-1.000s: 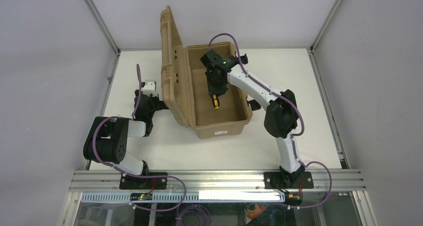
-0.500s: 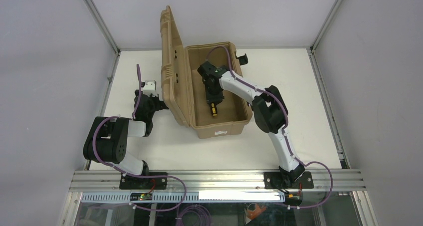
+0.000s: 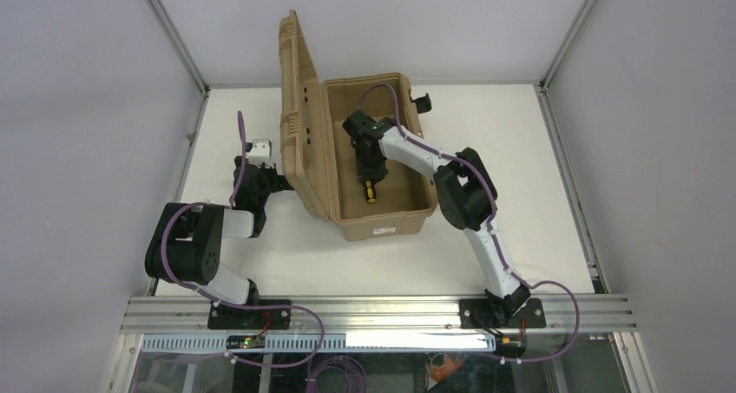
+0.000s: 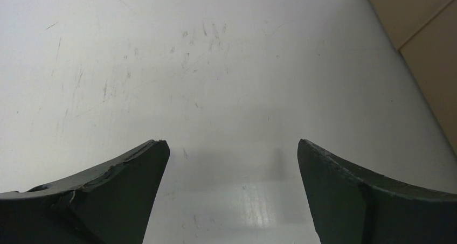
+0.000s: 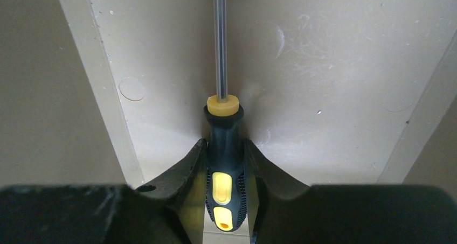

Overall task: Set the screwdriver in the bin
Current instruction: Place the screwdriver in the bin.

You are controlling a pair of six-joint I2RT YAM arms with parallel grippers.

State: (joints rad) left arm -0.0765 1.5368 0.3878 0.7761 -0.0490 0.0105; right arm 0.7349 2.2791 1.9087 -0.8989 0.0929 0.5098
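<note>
Lowering into the open bin (image 3: 382, 228), your right gripper (image 5: 225, 145) is clamped on the yellow-and-black handle of the screwdriver (image 5: 225, 125).

The screwdriver's long axis runs straight on from the fingers, shaft leading toward the far end, roughly along the bin's length. The tip runs out of the wrist view, so you cannot tell whether it touches the floor. Release looks like all that remains. Your left gripper (image 4: 232, 147) sits well apart, left of the raised lid (image 3: 299, 107), jaws spread wide and holding nothing.
</note>
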